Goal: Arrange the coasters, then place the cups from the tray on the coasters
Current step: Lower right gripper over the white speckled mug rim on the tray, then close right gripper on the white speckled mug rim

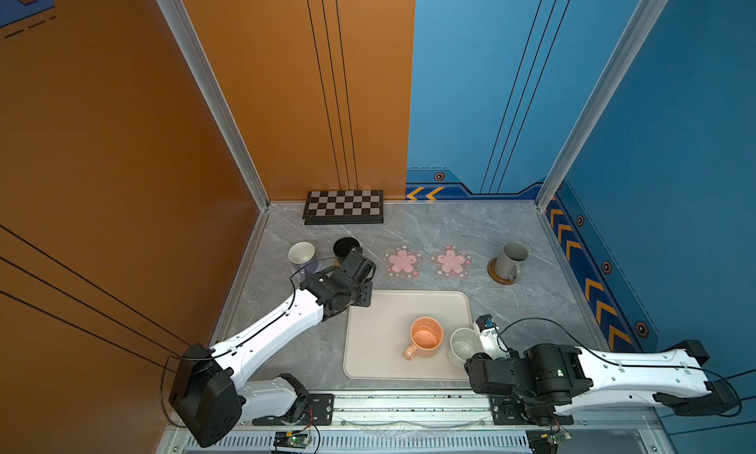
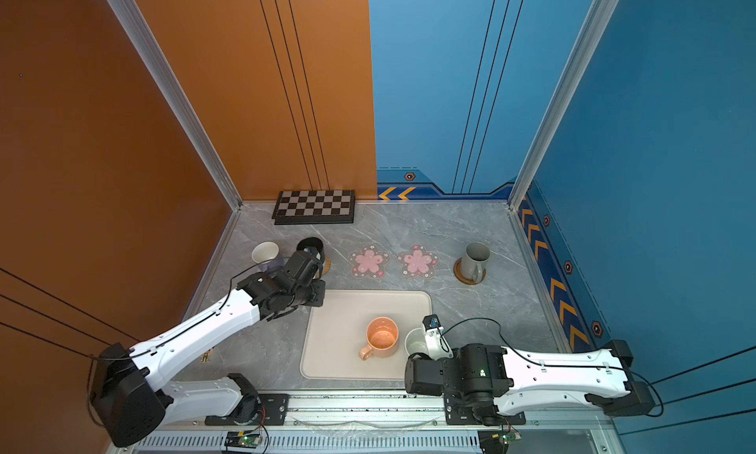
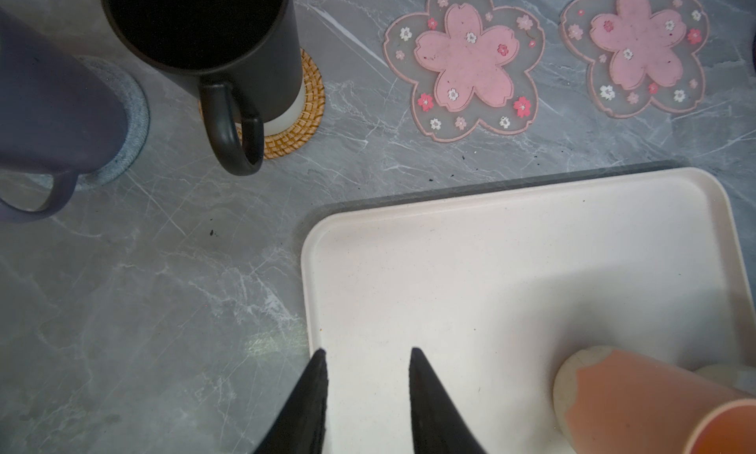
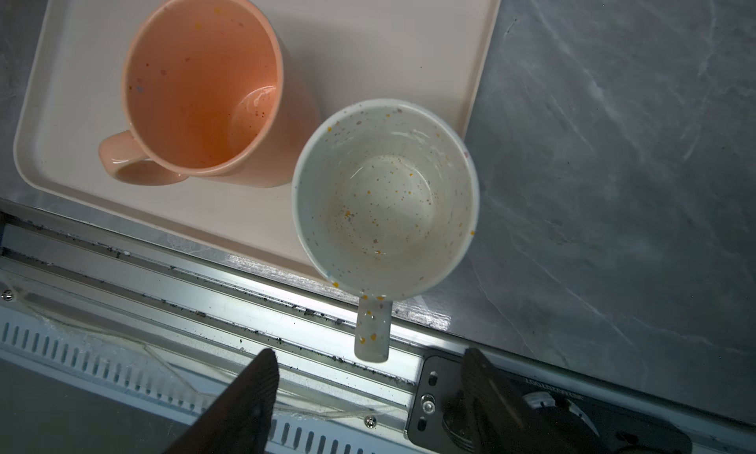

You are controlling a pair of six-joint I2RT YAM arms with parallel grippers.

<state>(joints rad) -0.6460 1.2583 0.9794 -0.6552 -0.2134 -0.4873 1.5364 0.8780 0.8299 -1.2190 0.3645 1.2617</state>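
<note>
The cream tray (image 1: 380, 349) holds an orange mug (image 1: 426, 335) and a white speckled mug (image 1: 464, 345). Behind it, the lavender mug (image 1: 302, 253) stands on the pale-blue coaster (image 3: 131, 116). The black mug (image 3: 196, 26) stands on the tan rattan coaster (image 3: 311, 104), and the grey mug (image 1: 513, 259) on the dark-brown coaster (image 1: 496, 274). Two pink flower coasters (image 1: 403, 261) (image 1: 451, 261) lie bare. My left gripper (image 3: 366, 351) hangs open over the tray's far left corner, holding nothing. My right gripper (image 4: 369, 349) is open, with the speckled mug's handle (image 4: 371, 329) ending level with its fingertips and touching neither.
A checkered board (image 1: 344, 206) lies against the back wall. Orange and blue walls close in the marble table at the left, back and right. A metal rail (image 1: 409, 403) runs along the front edge, just under the right gripper.
</note>
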